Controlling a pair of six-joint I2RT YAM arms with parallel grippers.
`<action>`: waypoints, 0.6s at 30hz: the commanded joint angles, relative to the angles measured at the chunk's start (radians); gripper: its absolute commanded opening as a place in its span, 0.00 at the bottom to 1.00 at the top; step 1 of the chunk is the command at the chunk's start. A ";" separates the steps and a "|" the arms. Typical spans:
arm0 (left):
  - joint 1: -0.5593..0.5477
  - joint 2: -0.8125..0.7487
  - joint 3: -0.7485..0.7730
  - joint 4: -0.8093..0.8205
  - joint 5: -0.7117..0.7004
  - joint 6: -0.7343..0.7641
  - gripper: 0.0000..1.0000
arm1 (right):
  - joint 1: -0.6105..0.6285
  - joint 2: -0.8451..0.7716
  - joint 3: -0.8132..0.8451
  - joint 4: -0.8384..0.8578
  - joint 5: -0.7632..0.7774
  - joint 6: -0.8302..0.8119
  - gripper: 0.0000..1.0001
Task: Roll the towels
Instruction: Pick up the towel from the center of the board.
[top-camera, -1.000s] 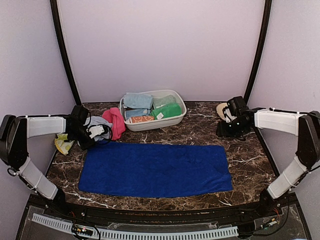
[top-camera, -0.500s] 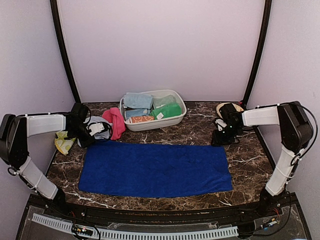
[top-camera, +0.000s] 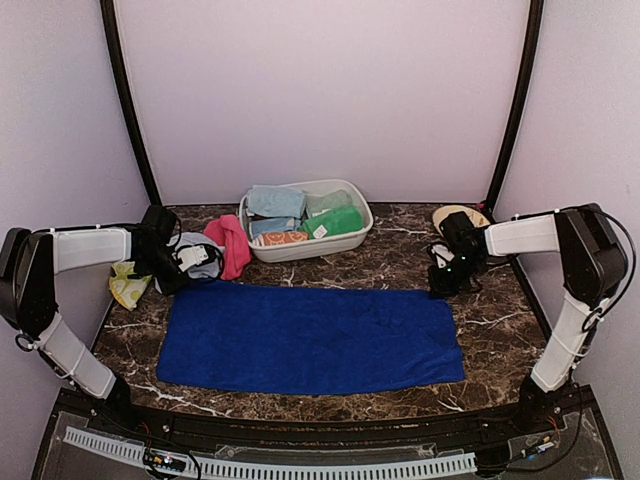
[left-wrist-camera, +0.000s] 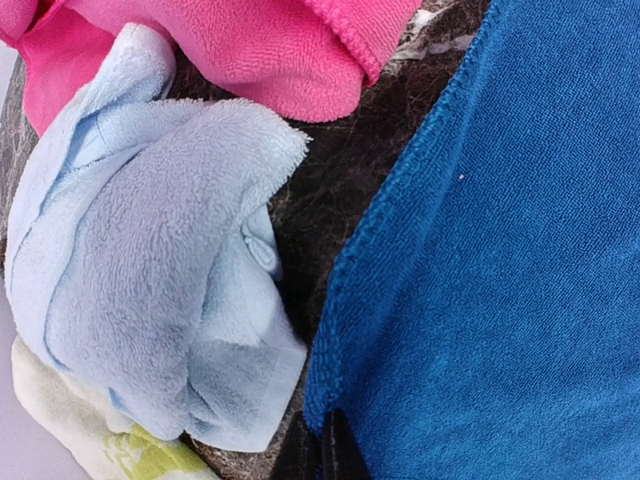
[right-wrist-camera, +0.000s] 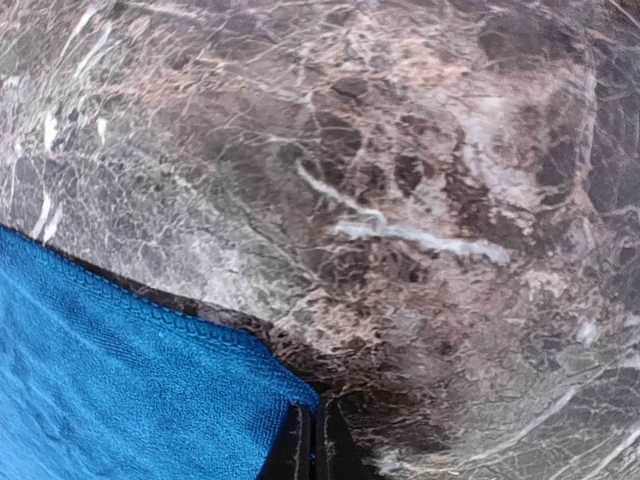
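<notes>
The long royal blue towel (top-camera: 310, 340) lies flat across the middle of the marble table. My left gripper (top-camera: 178, 285) is shut on its far left corner; in the left wrist view the fingertips (left-wrist-camera: 322, 452) pinch the hem of the royal blue towel (left-wrist-camera: 500, 280). At the other end, my right gripper (top-camera: 441, 290) is shut on the far right corner, and the blue corner (right-wrist-camera: 290, 395) runs in between the closed fingertips (right-wrist-camera: 312, 445). A crumpled pale blue towel (left-wrist-camera: 150, 280) and a pink towel (left-wrist-camera: 270, 50) lie just behind the left gripper.
A white oval tub (top-camera: 300, 250) at the back centre holds several rolled towels, among them a green one (top-camera: 335, 222). A tan plate (top-camera: 458, 214) sits at the back right behind the right arm. A pale yellow cloth (top-camera: 125, 288) lies at the left edge.
My right gripper came down and left to the towel's far right corner and closed on it. The left gripper stayed put, shut on its corner.
</notes>
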 joint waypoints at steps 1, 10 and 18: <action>0.006 -0.028 0.019 -0.025 0.010 -0.006 0.00 | 0.000 -0.038 -0.001 0.034 0.010 0.016 0.00; 0.029 0.004 0.088 -0.023 -0.006 -0.037 0.00 | -0.029 -0.048 0.128 0.066 0.078 0.019 0.00; 0.050 0.010 0.091 -0.023 0.004 -0.032 0.00 | -0.031 -0.043 0.126 0.062 0.070 0.014 0.00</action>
